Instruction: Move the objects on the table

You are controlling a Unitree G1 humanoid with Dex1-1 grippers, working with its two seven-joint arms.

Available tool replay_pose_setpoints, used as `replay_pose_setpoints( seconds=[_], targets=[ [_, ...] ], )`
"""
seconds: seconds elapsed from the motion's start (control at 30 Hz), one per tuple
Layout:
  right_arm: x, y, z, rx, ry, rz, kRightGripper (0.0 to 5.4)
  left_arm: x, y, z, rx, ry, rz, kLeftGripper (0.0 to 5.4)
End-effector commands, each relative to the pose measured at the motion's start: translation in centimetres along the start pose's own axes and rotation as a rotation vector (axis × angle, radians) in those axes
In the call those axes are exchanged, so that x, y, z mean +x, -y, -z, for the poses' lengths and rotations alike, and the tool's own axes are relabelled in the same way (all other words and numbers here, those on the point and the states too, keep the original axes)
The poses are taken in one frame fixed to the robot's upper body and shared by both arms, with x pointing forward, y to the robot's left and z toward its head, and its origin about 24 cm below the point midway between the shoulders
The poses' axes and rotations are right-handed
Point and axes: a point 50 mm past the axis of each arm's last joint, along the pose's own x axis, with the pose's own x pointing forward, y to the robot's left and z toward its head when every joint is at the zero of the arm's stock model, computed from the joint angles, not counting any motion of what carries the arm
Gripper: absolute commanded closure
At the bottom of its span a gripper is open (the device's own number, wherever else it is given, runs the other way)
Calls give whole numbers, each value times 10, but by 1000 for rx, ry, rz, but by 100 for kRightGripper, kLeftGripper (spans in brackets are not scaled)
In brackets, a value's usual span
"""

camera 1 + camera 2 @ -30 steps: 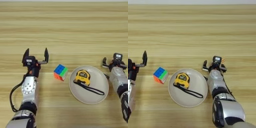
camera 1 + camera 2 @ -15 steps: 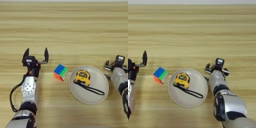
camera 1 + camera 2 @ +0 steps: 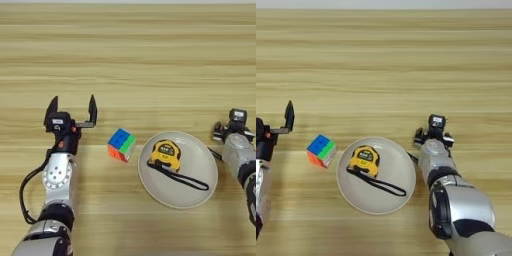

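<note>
The puzzle cube [image 3: 121,145] sits on the table [image 3: 130,60], just left of the plate, with its blue and green faces up. My left gripper [image 3: 72,108] stands open a short way to the cube's left. Nothing is between its two upright fingers [image 3: 92,107] and it does not touch the cube. My right gripper [image 3: 434,131] rests on the table just right of the plate. A short thin dark piece [image 3: 412,158] shows between the plate's rim and my right forearm, and its rest is hidden.
A round off-white plate [image 3: 196,159] lies right of the cube and holds a yellow-and-black tape measure [image 3: 166,153] with a black strap. Bare wood stretches across the far half of the table.
My right gripper has slid slightly to the right and toward the near edge. The left gripper, cube, plate and tape measure have not moved.
</note>
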Motion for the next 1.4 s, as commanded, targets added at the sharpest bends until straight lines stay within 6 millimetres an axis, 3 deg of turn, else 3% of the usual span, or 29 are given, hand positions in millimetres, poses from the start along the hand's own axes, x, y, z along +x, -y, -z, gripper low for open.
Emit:
replay_pose_setpoints(
  seconds=[0.03,0.3,1.07,1.4],
  targets=[
    [-4,10,35,-73,-156,0,207,-2,1,0,-4,7,-3,0],
    [-5,23,47,-112,-211,27,291,-2,3,-1,-7,14,-2,0],
    [-8,25,61,-212,-261,-63,523,-2,7,-3,-15,27,-3,0],
    [-7,18,55,-190,-237,-94,529,-2,7,-3,-16,27,-7,0]
  ],
)
